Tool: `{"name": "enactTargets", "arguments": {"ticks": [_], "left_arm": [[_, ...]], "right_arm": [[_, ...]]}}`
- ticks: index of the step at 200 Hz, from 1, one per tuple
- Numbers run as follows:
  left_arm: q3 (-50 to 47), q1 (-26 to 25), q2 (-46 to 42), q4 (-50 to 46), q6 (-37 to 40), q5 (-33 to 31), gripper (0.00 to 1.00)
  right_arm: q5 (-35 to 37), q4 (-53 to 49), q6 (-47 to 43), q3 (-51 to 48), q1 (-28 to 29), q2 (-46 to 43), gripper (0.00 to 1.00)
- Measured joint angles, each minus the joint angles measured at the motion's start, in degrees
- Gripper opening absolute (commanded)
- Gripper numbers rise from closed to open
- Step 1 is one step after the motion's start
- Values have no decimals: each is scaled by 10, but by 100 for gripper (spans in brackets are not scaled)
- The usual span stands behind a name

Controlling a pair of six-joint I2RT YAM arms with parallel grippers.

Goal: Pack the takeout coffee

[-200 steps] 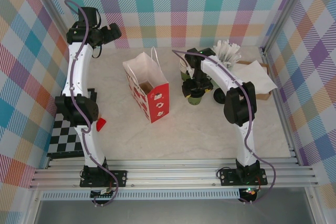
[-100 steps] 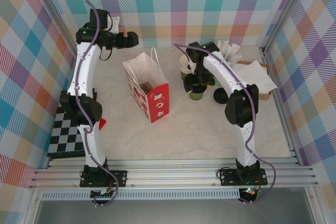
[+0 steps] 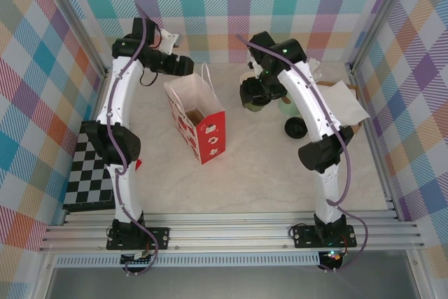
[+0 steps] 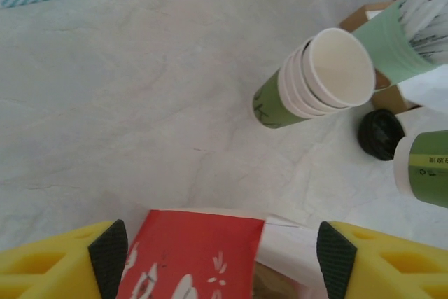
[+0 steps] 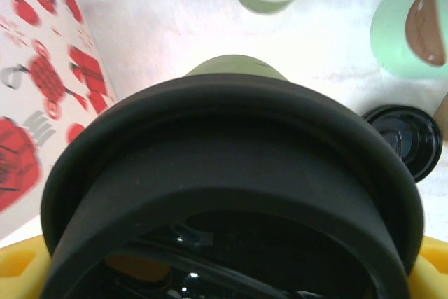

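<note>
Your right claw [image 3: 253, 94] is closed on the coffee [image 5: 234, 68], high up around its lid [image 5: 231, 173]. It holds the cup off the table [image 3: 266, 166] near the far edge, right of the middle and just beside the bag [image 3: 198, 118]. Your left claw [image 4: 222, 251] is spread at the bag's far rim with a pad [image 4: 110, 257] on either side, and as far as I can tell it isn't pinching.

Expect the coffee to be light, but top-heavy if it is filled, which you cannot tell from here. The paper wall is soft and will dent under a hard squeeze. The plastic lid is slick and likely only pressed on, so a grip on the lid alone could pop it off. You would do better to bear on the cream band just under the lid, where the rolled rim stiffens the cup. Keep it upright going into the bag, since the mouth looks narrow.
</note>
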Motion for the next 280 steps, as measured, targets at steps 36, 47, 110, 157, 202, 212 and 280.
{"name": "enactTargets", "arguments": {"ticks": [36, 47, 110, 157, 202, 212, 280], "left_arm": [[0, -37, 2, 0, -9, 9, 66], [0, -54, 3, 0, -15, 7, 64], [4, -93, 16, 34, -119, -24, 74], [12, -100, 16, 38, -179, -136, 84], [12, -89, 6, 14, -174, -192, 87], [11, -84, -1, 10, -162, -192, 86], [10, -54, -33, -21, -41, -101, 82]], "right_arm": [[18, 0, 27, 19, 20, -25, 69], [22, 0, 33, 19, 24, -33, 69], [25, 0, 63, 19, 44, -109, 70], [17, 0, 82, 23, 98, -159, 69], [-8, 0, 97, 27, 158, -156, 68], [-13, 0, 100, 27, 170, -148, 68], [-40, 37, 106, 56, 196, -67, 67]]}}
